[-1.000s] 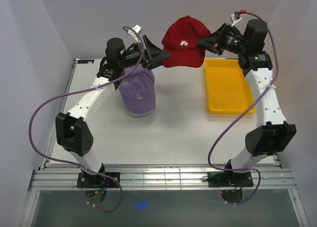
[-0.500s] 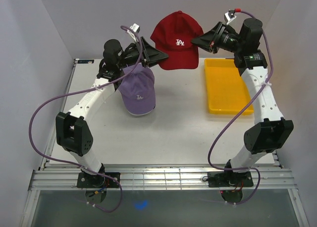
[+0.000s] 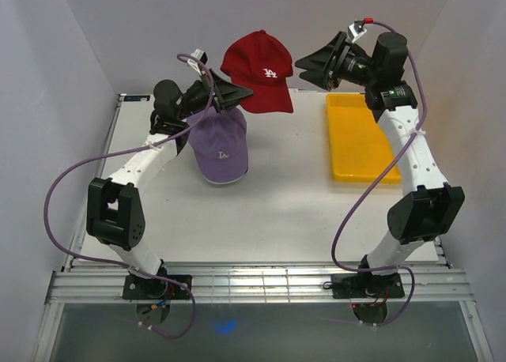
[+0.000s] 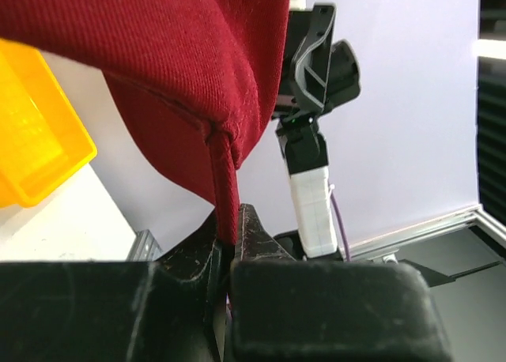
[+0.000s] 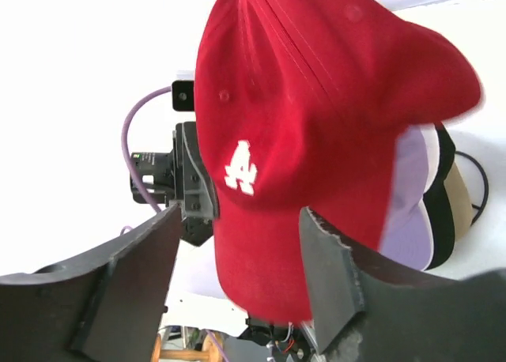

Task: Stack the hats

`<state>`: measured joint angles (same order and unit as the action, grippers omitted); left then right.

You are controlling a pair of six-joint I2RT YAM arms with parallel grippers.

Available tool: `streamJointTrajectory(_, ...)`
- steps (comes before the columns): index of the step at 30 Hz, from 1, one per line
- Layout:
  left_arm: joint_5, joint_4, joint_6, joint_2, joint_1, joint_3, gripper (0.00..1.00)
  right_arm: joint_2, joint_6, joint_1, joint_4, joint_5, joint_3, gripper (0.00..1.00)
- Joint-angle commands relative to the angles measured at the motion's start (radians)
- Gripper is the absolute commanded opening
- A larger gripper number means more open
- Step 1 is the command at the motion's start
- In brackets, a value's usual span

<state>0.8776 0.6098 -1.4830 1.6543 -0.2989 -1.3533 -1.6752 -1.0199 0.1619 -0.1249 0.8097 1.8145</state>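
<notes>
Where the red cap (image 3: 257, 77) hangs: in the air at the back of the scene, above and just behind the lavender cap, clear of the surface, its white logo turned toward the right tool.
Red cap, hold: one edge is pinched from the left side; the rest hangs free.
Left tool (image 4: 229, 237): closed on the red cap's edge, with the fabric clamped between both fingers.
Right tool (image 3: 307, 65): fingers spread, just right of the red cap and apart from it.
Lavender cap (image 3: 220, 145): top of the stack, resting on the surface below the left tool, brim toward the arms' bases.
Stack, lower layers: edges of a black cap (image 5: 444, 190) and a tan cap (image 5: 462, 201) show under the lavender one in the right wrist view.
Tray (image 3: 360, 141): yellow, on the surface at right, under the right arm, well apart from the stack.
Surface (image 3: 285, 212): white, carrying stack and tray.
</notes>
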Motion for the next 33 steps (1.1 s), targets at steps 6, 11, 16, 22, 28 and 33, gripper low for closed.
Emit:
streamJointTrajectory(6,-0.034,0.266,-0.186,-0.074,0.109,0.029,0.0,0.115,-0.118,0.008,0.261,-0.049,-0.236,0.73)
streamJointTrajectory(11,-0.037,0.287,-0.209,-0.073,0.119,0.029,0.0,0.083,-0.167,0.105,0.295,-0.079,-0.253,0.74)
streamJointTrajectory(16,-0.045,0.321,-0.235,-0.082,0.127,0.048,0.0,-0.003,-0.249,0.163,0.393,-0.084,-0.213,0.74)
streamJointTrajectory(22,-0.037,0.358,-0.258,-0.102,0.149,0.103,0.0,-0.069,-0.417,0.195,0.596,-0.08,-0.236,0.74)
streamJointTrajectory(28,-0.019,0.452,-0.316,-0.114,0.19,0.189,0.0,-0.112,-0.454,0.235,0.625,-0.083,-0.185,0.59)
streamJointTrajectory(33,0.004,0.449,-0.315,-0.133,0.218,0.214,0.0,-0.138,-0.451,0.251,0.622,-0.066,-0.165,0.31)
